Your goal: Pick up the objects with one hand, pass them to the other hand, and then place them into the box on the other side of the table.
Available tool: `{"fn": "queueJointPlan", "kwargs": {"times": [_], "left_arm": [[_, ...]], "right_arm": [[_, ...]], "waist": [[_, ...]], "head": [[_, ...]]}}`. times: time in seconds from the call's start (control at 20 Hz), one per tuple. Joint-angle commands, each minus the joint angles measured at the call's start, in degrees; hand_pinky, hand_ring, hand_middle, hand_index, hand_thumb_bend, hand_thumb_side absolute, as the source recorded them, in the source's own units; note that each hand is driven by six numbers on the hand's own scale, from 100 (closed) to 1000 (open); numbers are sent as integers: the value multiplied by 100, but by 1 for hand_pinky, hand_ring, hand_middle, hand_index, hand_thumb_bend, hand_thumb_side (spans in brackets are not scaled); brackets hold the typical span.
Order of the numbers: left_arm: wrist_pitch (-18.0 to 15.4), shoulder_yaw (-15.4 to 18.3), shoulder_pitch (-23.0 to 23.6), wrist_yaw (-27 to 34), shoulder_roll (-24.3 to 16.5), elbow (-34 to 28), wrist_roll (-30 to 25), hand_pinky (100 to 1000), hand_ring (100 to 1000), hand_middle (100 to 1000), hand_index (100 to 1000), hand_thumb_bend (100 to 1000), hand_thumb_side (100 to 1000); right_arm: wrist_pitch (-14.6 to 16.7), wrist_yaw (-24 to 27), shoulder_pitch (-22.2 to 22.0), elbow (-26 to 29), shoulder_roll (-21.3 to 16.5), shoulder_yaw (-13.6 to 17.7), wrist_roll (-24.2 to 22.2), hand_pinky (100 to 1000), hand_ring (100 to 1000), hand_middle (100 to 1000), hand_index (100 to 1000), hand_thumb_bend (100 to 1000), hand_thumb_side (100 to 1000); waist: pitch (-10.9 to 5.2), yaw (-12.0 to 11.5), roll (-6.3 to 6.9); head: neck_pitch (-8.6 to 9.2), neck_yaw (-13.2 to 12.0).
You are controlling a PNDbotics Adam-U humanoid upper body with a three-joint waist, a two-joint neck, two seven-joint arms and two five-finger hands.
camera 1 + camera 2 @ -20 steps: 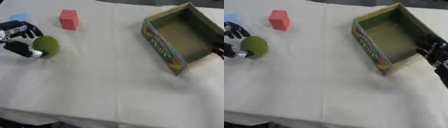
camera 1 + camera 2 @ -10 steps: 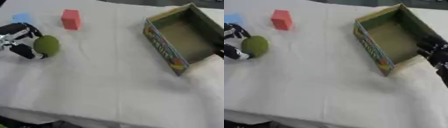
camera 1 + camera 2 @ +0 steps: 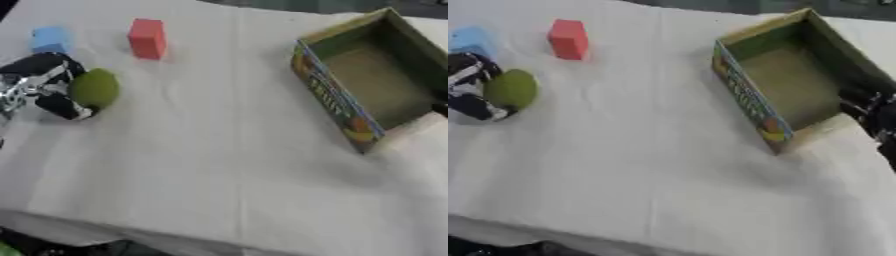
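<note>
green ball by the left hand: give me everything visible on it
The green ball is a dull olive-green, roundish thing, with a matte surface and no markings that can be made out. It sits on the white tablecloth at the table's left side, below the blue block and lower left of the red block, apart from both. The left hand is against its left side, black fingers curled around it above and below. Whether it is lifted cannot be told.

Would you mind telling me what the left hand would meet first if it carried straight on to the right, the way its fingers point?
The left hand already has its fingers round the green ball. Past the ball lies bare white cloth, then the fruit box, as far as depth shows.
</note>
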State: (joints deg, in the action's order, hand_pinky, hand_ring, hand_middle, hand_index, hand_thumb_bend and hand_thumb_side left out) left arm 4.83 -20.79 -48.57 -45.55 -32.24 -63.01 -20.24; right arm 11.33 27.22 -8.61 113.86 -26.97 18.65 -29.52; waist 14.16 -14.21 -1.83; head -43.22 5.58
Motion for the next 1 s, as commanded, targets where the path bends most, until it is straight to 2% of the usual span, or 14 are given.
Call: {"fn": "queueJointPlan", "kwargs": {"times": [0.05,0.15,0.25,0.35,0.4,0.6,1.0], "left_arm": [[-63,103,-110,-142,-18,108,340,596,597,564,625,331,178],[-141,104,-97,-210,-7,105,565,563,566,535,597,298,139],[-232,117,-47,-237,-8,30,766,540,537,511,573,201,100],[-299,124,14,-196,-52,-158,885,527,525,501,562,115,100],[-334,118,52,-152,-93,-312,916,520,520,497,556,100,100],[-379,66,210,97,-349,-1182,862,503,506,485,541,100,104],[-120,174,332,626,-588,-2607,922,453,462,440,479,100,130]], "right_arm": [[6,-32,6,73,-66,19,-22,1000,1000,1000,1000,100,643],[6,-32,6,73,-66,21,-23,1000,1000,1000,1000,100,643],[6,-28,9,73,-68,18,-31,1000,1000,1000,1000,100,643],[15,-22,7,73,-74,17,-39,1000,1000,1000,1000,100,641],[21,-16,5,73,-77,17,-40,1000,1000,1000,1000,100,640],[45,-1,-6,73,-92,20,-43,1000,1000,1000,1000,100,639],[138,150,47,73,-218,-33,-105,1000,1000,1000,1000,100,621]], "waist": [[-14,-6,17],[-12,-12,16],[-11,-19,12],[-13,-23,11],[-15,-23,11],[-18,-34,12],[-43,-69,-15]], "head": [[28,-27],[29,-35],[30,-29],[23,-29],[20,-25],[15,47],[33,148]]}}
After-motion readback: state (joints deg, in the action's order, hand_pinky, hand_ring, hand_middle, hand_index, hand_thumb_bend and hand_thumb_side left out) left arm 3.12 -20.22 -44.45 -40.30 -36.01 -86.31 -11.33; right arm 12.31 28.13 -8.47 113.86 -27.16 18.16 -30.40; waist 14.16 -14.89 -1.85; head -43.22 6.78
